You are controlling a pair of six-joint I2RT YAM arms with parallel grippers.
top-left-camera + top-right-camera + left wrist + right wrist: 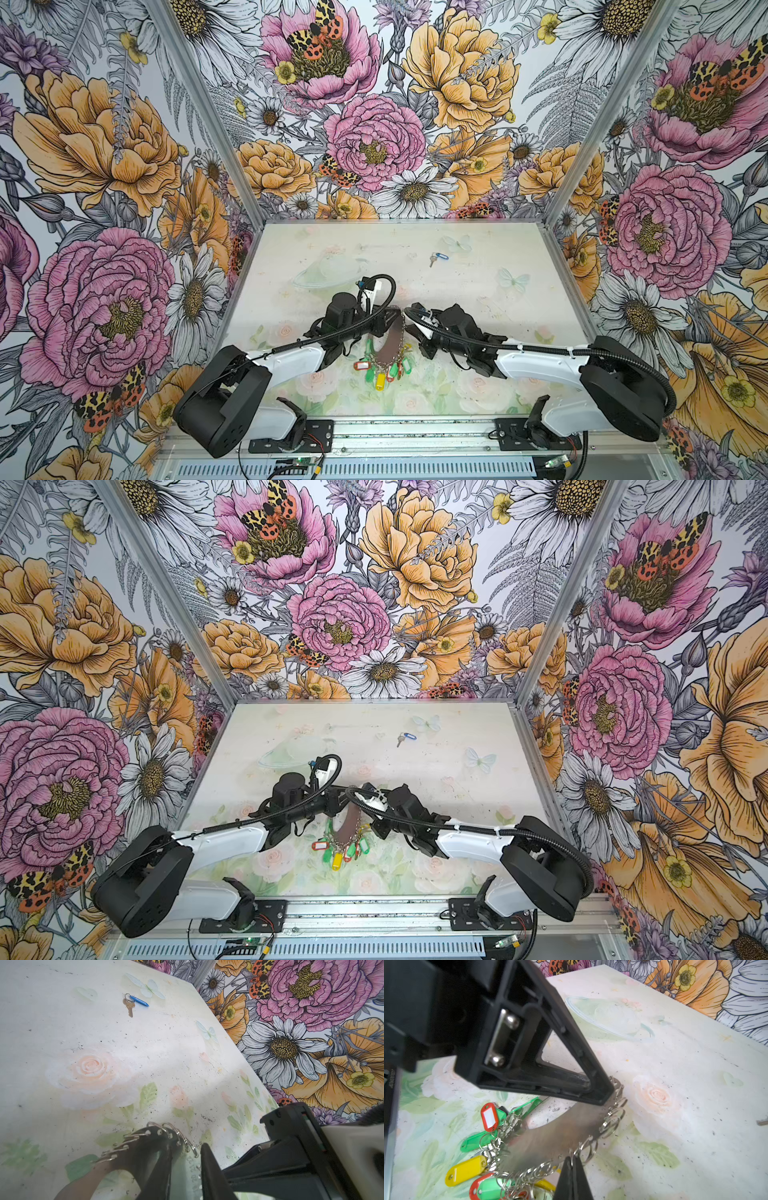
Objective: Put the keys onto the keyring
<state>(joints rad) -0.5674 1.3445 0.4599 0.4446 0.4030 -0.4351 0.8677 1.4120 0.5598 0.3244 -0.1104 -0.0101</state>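
Well along: one key is left untouched, just right of frame ctr. The keyring (pixel 394 338) is held up, clamped by left gripper (pixel 182 1159) – right gripper (pixel 572 1167) pinched on a wire ring (pixel 576 1155).

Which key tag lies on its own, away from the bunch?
The blue tag, joined to one silvery key, far back on the table. The green, red and yellow tags cluster at the keyring's near end.

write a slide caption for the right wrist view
The left gripper holds the keyring while the right gripper pinches a wire ring on its edge, coloured tags bunched alongside.
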